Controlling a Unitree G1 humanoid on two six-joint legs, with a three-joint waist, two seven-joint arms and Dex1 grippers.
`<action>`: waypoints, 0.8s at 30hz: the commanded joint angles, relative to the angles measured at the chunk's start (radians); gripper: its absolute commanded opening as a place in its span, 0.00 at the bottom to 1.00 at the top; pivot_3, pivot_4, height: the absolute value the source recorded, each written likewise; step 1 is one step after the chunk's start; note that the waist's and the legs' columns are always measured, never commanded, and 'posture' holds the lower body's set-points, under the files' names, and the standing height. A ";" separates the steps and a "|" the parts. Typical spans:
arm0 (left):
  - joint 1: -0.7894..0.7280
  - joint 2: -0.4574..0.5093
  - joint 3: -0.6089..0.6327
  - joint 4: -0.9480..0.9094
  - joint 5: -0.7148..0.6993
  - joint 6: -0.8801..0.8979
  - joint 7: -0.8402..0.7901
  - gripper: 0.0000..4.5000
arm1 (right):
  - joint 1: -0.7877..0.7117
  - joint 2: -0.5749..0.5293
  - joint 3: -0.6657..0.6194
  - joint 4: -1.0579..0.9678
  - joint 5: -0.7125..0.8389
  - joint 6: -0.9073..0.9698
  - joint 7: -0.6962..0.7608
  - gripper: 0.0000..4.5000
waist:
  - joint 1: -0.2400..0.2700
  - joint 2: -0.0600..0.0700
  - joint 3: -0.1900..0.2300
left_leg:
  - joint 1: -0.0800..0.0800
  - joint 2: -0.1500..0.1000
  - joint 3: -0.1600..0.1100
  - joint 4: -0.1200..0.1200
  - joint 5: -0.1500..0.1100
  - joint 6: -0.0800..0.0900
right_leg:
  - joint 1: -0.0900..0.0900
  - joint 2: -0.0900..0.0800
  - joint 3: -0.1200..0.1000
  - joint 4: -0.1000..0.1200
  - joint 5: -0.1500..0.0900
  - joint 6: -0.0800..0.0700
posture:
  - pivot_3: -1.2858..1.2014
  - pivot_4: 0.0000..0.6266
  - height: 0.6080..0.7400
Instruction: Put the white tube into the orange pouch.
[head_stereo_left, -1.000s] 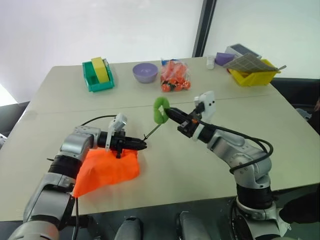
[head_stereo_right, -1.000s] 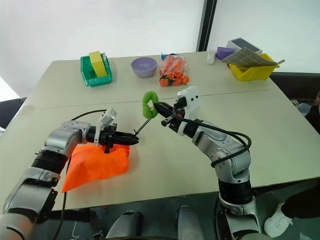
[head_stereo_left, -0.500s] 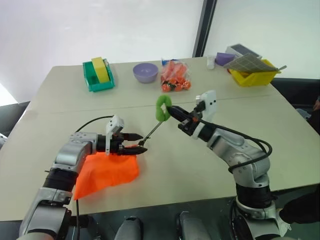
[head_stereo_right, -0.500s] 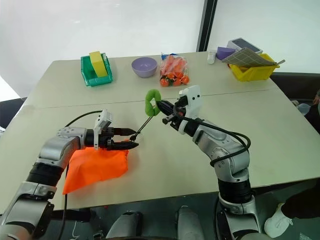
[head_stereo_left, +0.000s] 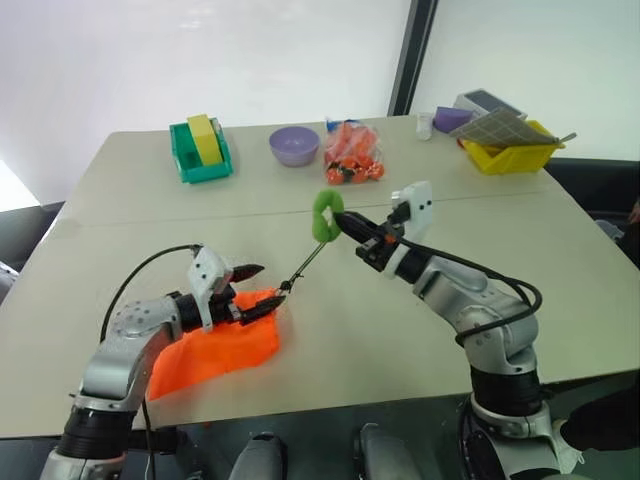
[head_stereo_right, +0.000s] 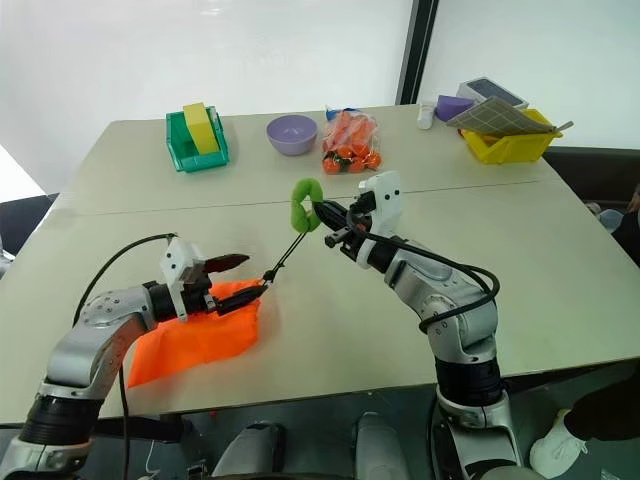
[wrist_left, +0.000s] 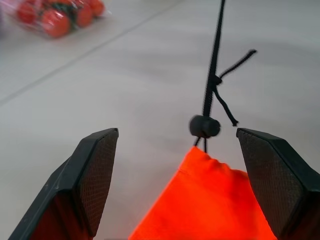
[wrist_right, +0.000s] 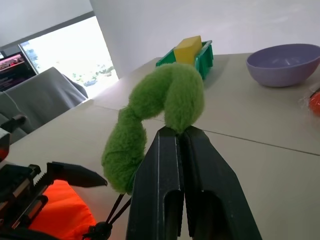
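Orange pouch lies closed near the tabletop's front left edge, its black cord stretched taut up to a green pull pinched in the right gripper. The left gripper, jaws spread wide and empty, hovers at the pouch's cinched mouth beside the cord stopper. White tube stands left of the yellow bin. Judged best: keep the cord tension steady and straight, letting the left gripper brace the fabric without snagging the cord.
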 joint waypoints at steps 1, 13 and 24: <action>0.025 -0.027 -0.022 -0.074 0.115 -0.140 0.104 0.89 | -0.027 0.019 -0.026 0.006 0.027 -0.035 0.009 0.00 | 0.000 0.000 0.000 | 0.000 0.000 0.000 0.000 0.000 0.000 | 0.000 0.000 0.000 0.000 0.000 0.000 | 0.52 0.24 1.00; 0.098 -0.114 -0.186 -0.159 0.501 -0.286 0.396 0.89 | -0.077 0.118 -0.183 0.102 0.186 0.024 -0.099 0.00 | 0.018 0.000 0.000 | 0.000 0.000 0.000 0.000 0.000 0.000 | 0.000 0.000 0.000 0.000 0.000 0.000 | 0.52 0.24 1.00; 0.144 -0.240 -0.122 -0.187 0.240 -0.050 0.359 0.89 | -0.061 0.122 -0.182 0.087 0.259 0.056 -0.131 0.00 | 0.019 0.001 0.000 | 0.000 0.000 0.000 0.000 0.000 0.000 | 0.000 0.000 0.000 0.000 0.000 0.001 | 0.52 0.24 1.00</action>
